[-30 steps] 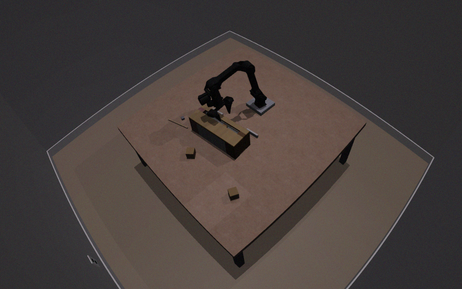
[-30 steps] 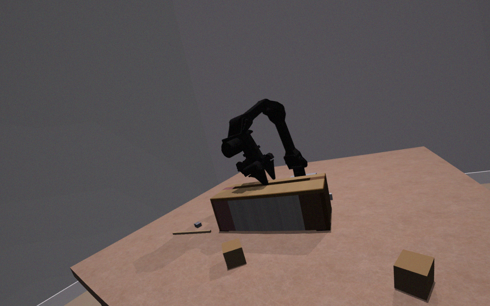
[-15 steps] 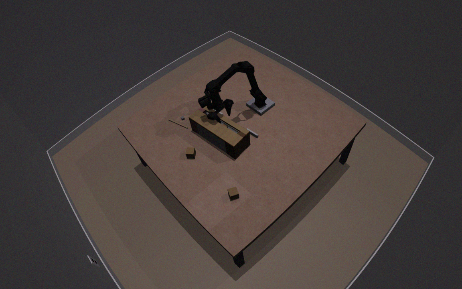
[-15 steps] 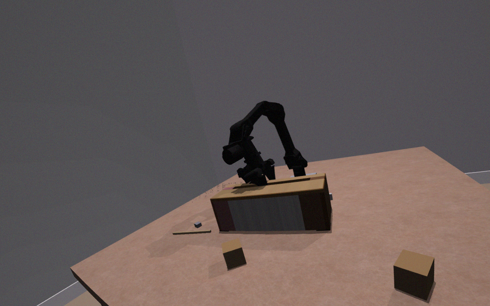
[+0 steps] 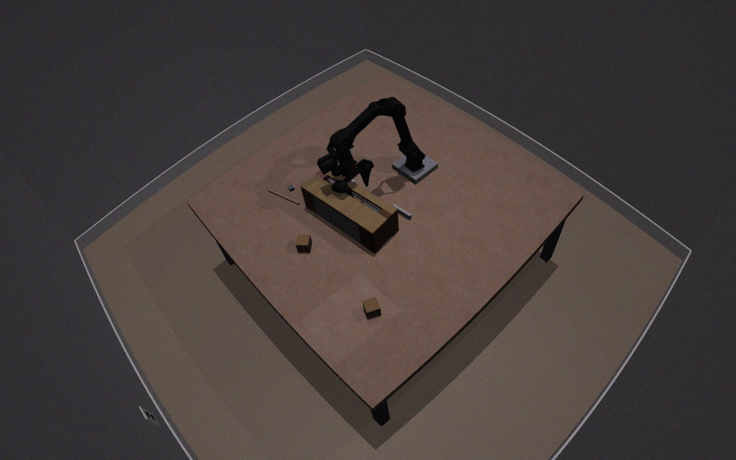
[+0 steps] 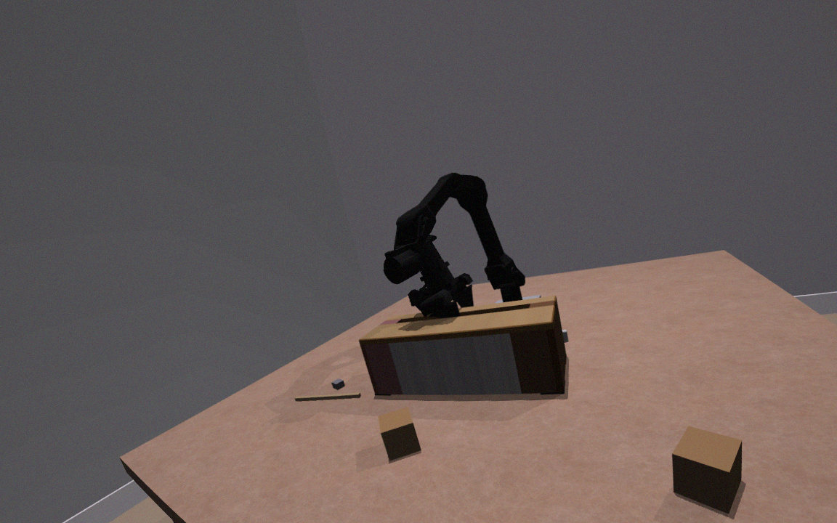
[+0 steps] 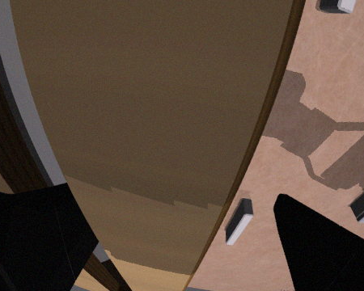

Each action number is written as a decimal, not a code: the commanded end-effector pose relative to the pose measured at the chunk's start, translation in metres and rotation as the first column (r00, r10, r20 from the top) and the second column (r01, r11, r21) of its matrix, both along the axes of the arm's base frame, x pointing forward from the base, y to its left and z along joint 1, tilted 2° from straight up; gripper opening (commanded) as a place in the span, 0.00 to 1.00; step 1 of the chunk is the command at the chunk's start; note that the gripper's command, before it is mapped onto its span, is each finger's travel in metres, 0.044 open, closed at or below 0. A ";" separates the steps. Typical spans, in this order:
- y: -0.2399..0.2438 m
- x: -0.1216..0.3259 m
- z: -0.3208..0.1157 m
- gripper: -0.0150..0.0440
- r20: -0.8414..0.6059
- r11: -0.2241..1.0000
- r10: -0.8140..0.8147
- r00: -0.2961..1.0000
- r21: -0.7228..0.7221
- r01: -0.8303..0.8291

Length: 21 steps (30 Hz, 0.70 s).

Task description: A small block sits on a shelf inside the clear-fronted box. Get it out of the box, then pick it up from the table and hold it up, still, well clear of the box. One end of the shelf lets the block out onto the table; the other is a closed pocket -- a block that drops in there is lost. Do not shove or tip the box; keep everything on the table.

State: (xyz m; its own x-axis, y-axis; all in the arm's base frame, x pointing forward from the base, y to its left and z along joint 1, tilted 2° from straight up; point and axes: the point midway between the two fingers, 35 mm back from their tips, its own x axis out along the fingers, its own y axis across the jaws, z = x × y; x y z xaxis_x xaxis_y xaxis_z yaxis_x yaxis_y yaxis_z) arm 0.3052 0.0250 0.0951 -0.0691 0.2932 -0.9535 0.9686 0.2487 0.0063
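The wooden box [image 5: 347, 213] [image 6: 506, 317] [image 7: 158, 101] stands upright on the table, with a long slot in its top and a clear front panel [image 6: 454, 364]. My gripper [image 5: 358, 189] [image 6: 461, 311] [image 7: 204, 190] is open and empty, pointing down. One finger is at the slot, its tip partly hidden by the box top. The other finger is outside, behind the box's rear edge. The small block on the shelf cannot be made out in any view; the box top and the finger hide much of the inside.
A small grey-blue cube [image 5: 291, 187] [image 6: 338, 383] and a thin stick [image 5: 283, 197] [image 6: 327, 396] lie off the box's left end. Two wooden cubes [image 5: 303, 244] [image 5: 372, 307] [image 6: 399, 434] [image 6: 708, 465] stand in front. Pale bars [image 5: 402, 211] [image 7: 239, 223] lie behind the box.
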 end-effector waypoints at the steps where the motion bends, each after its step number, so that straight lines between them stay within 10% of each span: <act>1: 0.011 -0.004 -0.001 0.93 -0.004 1.000 0.003 1.000 0.004 -0.002; 21: 0.057 -0.016 -0.003 0.93 -0.005 1.000 0.003 1.000 0.007 -0.003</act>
